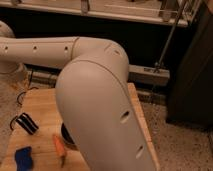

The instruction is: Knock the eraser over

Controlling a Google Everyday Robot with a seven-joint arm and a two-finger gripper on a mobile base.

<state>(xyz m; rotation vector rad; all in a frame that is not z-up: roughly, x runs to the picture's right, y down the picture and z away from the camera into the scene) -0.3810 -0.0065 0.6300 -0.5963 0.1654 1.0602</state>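
Observation:
The eraser (25,123), a small black block with pale stripes, sits on the left part of the wooden table (42,102). My arm (95,100) fills the middle of the view, its forearm (40,50) running to the left edge well above the eraser. The gripper is in view near that left edge, below a pale wrist part (11,72). Nothing touches the eraser.
An orange carrot (60,149) and a flat blue piece (23,158) lie near the table's front. A black bowl (66,138) is mostly hidden behind my arm. Speckled floor (175,135) and a dark cabinet (192,65) are to the right.

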